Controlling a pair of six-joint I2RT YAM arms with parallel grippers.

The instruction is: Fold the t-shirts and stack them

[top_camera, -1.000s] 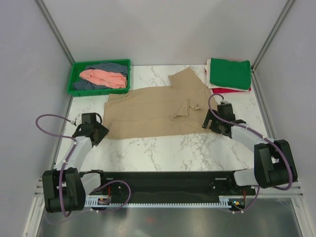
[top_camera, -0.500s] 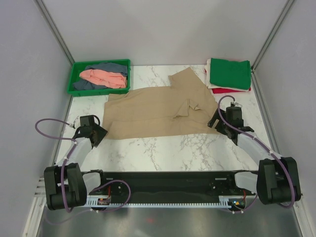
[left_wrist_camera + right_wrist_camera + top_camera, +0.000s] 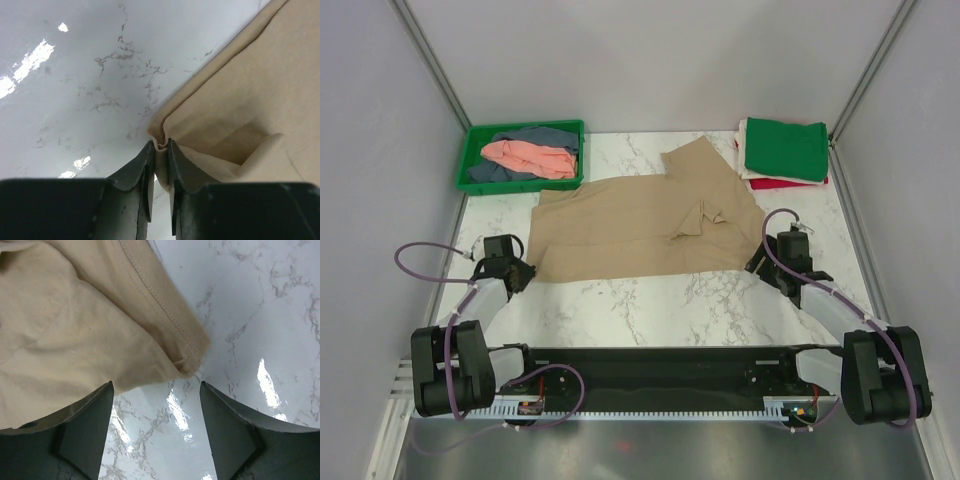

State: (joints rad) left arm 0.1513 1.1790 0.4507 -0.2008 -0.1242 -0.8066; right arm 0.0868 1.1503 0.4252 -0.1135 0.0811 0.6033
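Note:
A tan-beige t-shirt (image 3: 640, 225) lies spread on the marble table. My left gripper (image 3: 523, 276) is shut on its near left corner (image 3: 161, 145), the cloth pinched between the fingers. My right gripper (image 3: 760, 264) is open just beside the shirt's near right corner (image 3: 192, 355), which lies on the table ahead of the fingers, not held. A folded dark green t-shirt (image 3: 785, 148) sits on a red one (image 3: 790, 183) at the back right. A salmon pink t-shirt (image 3: 530, 157) and a grey-blue one (image 3: 535, 137) lie crumpled in the tray.
A green plastic tray (image 3: 472, 160) stands at the back left. Grey walls and metal frame posts close in both sides. Purple cables loop beside each arm.
My right gripper has moved right and toward the near edge, off the shirt's right corner, which now lies free. My left gripper has come down slightly, still at the left corner.

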